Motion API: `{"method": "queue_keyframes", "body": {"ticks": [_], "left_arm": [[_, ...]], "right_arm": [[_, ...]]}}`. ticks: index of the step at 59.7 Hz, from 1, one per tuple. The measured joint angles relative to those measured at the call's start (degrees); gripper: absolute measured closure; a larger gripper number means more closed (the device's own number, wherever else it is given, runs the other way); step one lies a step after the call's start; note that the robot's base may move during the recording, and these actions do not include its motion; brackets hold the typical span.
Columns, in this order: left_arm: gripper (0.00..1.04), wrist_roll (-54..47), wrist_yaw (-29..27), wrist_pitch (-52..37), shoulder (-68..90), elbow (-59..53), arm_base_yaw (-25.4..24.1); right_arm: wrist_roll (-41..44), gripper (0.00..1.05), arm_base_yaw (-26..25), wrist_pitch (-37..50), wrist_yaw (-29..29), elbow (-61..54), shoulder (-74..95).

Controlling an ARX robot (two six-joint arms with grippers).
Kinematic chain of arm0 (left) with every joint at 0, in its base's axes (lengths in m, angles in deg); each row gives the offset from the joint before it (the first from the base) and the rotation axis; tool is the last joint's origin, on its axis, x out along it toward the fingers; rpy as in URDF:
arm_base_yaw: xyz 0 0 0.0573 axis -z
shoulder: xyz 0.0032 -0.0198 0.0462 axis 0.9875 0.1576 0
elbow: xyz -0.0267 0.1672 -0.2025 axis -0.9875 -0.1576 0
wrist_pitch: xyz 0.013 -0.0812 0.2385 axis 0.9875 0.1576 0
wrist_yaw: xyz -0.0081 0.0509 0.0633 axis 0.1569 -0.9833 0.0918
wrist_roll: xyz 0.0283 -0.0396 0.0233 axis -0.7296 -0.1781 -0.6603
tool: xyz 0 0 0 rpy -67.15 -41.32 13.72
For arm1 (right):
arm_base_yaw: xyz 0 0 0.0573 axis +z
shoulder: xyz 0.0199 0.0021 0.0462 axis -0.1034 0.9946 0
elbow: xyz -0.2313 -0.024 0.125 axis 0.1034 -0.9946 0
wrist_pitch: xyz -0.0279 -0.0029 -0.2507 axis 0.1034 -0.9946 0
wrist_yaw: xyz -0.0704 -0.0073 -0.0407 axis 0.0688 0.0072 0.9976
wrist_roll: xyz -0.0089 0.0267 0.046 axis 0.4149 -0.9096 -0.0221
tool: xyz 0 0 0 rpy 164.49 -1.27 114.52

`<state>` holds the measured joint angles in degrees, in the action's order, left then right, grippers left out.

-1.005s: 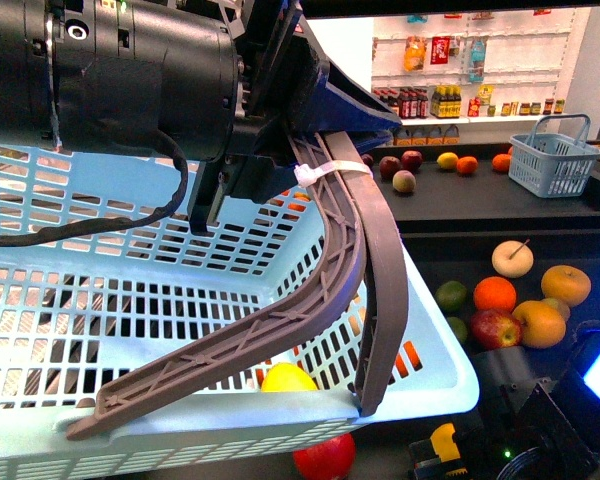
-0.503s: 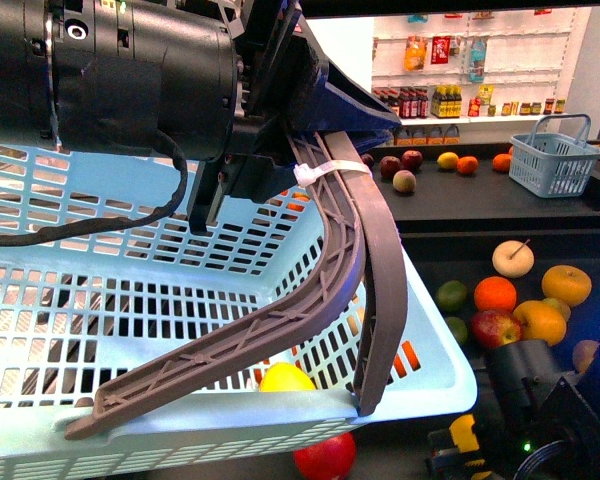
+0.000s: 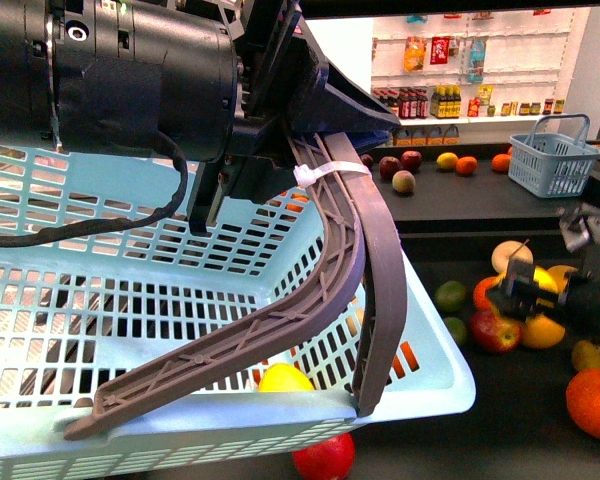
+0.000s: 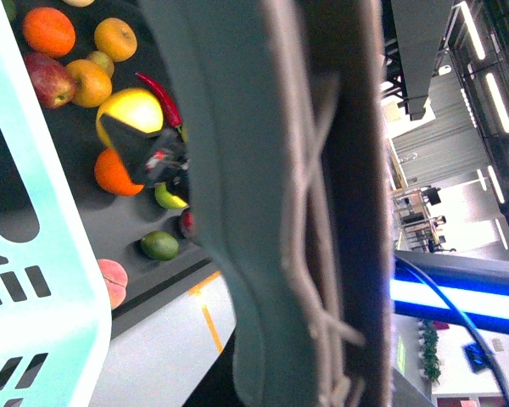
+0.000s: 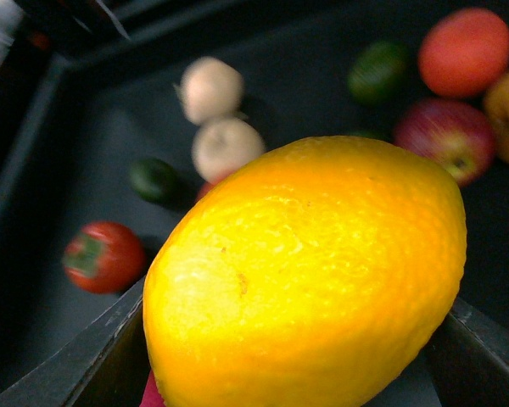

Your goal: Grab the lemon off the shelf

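Note:
The lemon [image 5: 310,271] is bright yellow and fills the right wrist view, held between the dark fingers [image 5: 64,369] of my right gripper [image 5: 297,377], which is shut on it. In the front view that gripper [image 3: 530,293] holds the lemon [image 3: 547,284] just above the fruit on the shelf's lower black tray [image 3: 450,262]. The left wrist view shows the lemon [image 4: 134,103] too, with a black finger against it. My left gripper [image 3: 285,130] is shut on the brown-grey basket handle [image 3: 355,260], keeping the light-blue basket [image 3: 130,330] raised.
Oranges [image 3: 594,402], apples [image 3: 494,330], a lime [image 3: 450,295] and a tomato [image 5: 104,256] lie on the tray around the lemon. More fruit and a small blue basket [image 3: 552,160] sit on the upper tier. A red tomato [image 3: 325,458] lies below the held basket.
My right arm has risen from the bottom right corner up to the fruit pile on the lower tray. The left arm and the basket have stayed put.

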<state>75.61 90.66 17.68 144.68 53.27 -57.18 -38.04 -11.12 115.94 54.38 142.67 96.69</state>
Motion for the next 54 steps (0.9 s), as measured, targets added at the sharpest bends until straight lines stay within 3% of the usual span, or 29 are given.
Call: {"method": "queue_keyframes", "body": {"ticks": [11, 18, 32, 54], "left_arm": [[0.98, 0.02, 0.0, 0.0, 0.0, 0.0, -0.02], [0.98, -0.02, -0.02, 0.0, 0.0, 0.0, -0.02], [0.98, 0.0, -0.02, 0.0, 0.0, 0.0, -0.02], [0.98, 0.0, -0.04, 0.0, 0.02, 0.0, -0.02]], "right_arm": [[-11.02, 0.25, 0.85, 14.69, -12.85, -7.76, -9.03], [-16.39, 0.25, 2.75, 22.51, -17.79, -11.04, -12.0], [-17.81, 0.25, 7.3, 23.52, -19.45, -13.35, -12.72], [-12.96, 0.25, 11.78, 21.92, -20.92, -15.15, -12.72]]}}
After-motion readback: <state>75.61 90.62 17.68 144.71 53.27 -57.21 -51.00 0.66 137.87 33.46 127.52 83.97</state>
